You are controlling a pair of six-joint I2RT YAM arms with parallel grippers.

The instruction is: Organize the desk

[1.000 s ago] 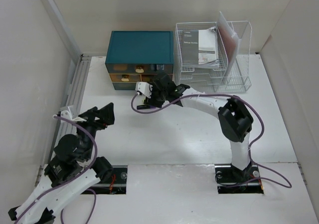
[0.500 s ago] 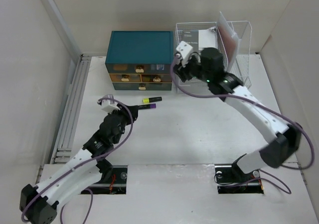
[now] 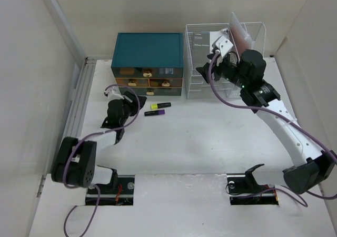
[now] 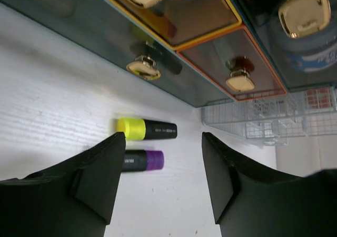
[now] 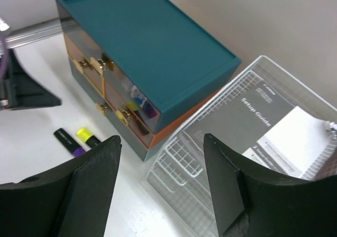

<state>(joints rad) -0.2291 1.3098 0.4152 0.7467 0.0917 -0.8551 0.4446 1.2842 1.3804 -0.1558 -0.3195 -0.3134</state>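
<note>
Over the last second the two arms trade roles. The right tool, which was low in front of the teal drawer unit, has lifted away and now hangs above the wire tray. The left tool has come down from higher up and now sits low on the tabletop, just beside two highlighters. The yellow highlighter and the purple highlighter lie side by side in front of the drawers, where they were half a second ago. The left tool's aim at the drawers suggests that opening one falls to the left arm, and that the grasp has not yet begun. The left wrist view shows what the overhead cannot. The left tool's fingers are spread wide and hold nothing. Beyond them lie the yellow highlighter and the purple highlighter, whose near ends are level with the left fingertip. All the gold-knobbed drawers look closed, so one would probably have to be opened before a pen can go in. The right wrist view shows its own tool open and empty. It also makes plain the booklet titled "Setup Guide" lying flat in the tray, and coloured items behind a translucent drawer front. Only the overhead view takes in the upright file holder at the right side of the tray.
</note>
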